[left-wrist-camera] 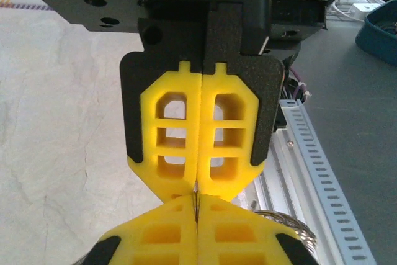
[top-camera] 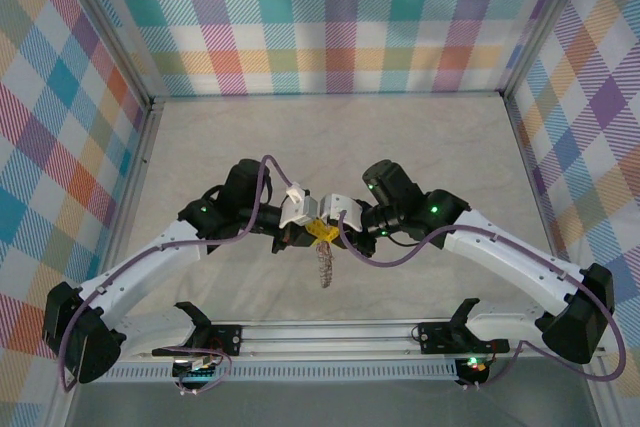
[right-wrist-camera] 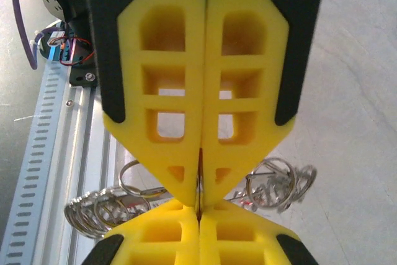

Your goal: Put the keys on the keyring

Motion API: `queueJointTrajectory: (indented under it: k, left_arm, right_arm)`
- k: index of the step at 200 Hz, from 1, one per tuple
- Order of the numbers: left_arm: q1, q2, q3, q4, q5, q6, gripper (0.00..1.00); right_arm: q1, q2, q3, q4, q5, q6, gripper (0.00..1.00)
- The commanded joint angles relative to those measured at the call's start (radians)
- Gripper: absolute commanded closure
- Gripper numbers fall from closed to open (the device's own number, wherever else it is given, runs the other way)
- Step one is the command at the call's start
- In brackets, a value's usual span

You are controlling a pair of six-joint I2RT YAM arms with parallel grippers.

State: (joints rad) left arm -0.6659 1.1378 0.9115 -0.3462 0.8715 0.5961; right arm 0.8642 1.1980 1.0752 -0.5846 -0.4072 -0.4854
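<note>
Meeting tip to tip mid-frame over the bench [top-camera: 420, 137], left pincer [left-wrist-camera: 195, 212] and right pincer [right-wrist-camera: 198, 215] are both squeezed together, seemingly nipping the keyring [top-camera: 323, 282] dangling beneath; a two-handed hold, I'd say, and next a coil needs prising apart.

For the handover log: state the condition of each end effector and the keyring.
left end effector: shut on the keyring.
right end effector: shut on the keyring, tip to tip with the left one.
keyring: off the table, hanging below the meeting tips.
</note>
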Motion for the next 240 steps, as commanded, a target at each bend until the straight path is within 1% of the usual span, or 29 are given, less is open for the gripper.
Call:
queueJointTrajectory:
  k: [1, 22, 78, 85, 90, 107, 121, 142, 159, 178, 181, 212, 222, 233, 240]
  left_arm:
    - [-0.009, -0.003, 0.027, -0.081, 0.017, 0.061, 1.0]
    - [-0.008, -0.001, 0.037, -0.104, 0.018, 0.081, 1.0]
    - [-0.009, 0.003, 0.055, -0.201, 0.03, 0.146, 1.0]
    - [-0.009, 0.0, 0.054, -0.192, 0.032, 0.141, 1.0]
    - [-0.008, -0.004, 0.052, -0.181, 0.033, 0.131, 1.0]
    - [-0.007, -0.022, 0.046, -0.135, 0.029, 0.1, 1.0]
    - [-0.005, -0.037, 0.041, -0.085, 0.032, 0.067, 1.0]
    - [-0.001, -0.052, 0.031, -0.011, 0.067, 0.018, 1.0]
    - [-0.001, -0.059, 0.021, 0.043, 0.079, -0.02, 1.0]
    - [-0.002, -0.06, 0.012, 0.06, 0.089, -0.044, 1.0]
    - [-0.001, -0.059, 0.012, 0.09, 0.092, -0.047, 1.0]
    - [-0.001, -0.07, -0.02, 0.192, 0.106, -0.127, 1.0]
    - [-0.001, -0.069, -0.031, 0.225, 0.113, -0.156, 1.0]
    - [-0.001, -0.067, -0.032, 0.229, 0.119, -0.165, 1.0]
    - [-0.001, -0.068, -0.034, 0.234, 0.118, -0.173, 1.0]
  right_arm:
    - [0.005, -0.017, 0.014, 0.096, -0.044, 0.011, 1.0]
    - [0.004, -0.031, 0.005, 0.101, -0.036, 0.016, 1.0]
    - [0.004, -0.134, -0.082, 0.137, -0.002, 0.052, 1.0]
    - [0.004, -0.143, -0.096, 0.152, -0.006, 0.066, 0.91]
    - [0.004, -0.15, -0.107, 0.163, -0.012, 0.072, 0.87]
    - [0.004, -0.18, -0.15, 0.201, -0.021, 0.086, 0.8]
    - [0.004, -0.201, -0.179, 0.221, -0.012, 0.1, 0.77]
    - [0.004, -0.221, -0.202, 0.232, -0.005, 0.118, 0.76]
    - [0.004, -0.227, -0.215, 0.249, -0.022, 0.138, 0.76]
    - [0.004, -0.226, -0.237, 0.308, -0.064, 0.173, 0.76]
    - [0.004, -0.227, -0.239, 0.314, -0.066, 0.179, 0.76]
    - [0.004, -0.221, -0.266, 0.413, -0.075, 0.219, 0.78]
    - [0.004, -0.216, -0.275, 0.448, -0.087, 0.231, 0.81]
    - [0.004, -0.205, -0.279, 0.47, -0.104, 0.238, 0.87]
    - [0.004, -0.195, -0.279, 0.483, -0.112, 0.242, 0.89]
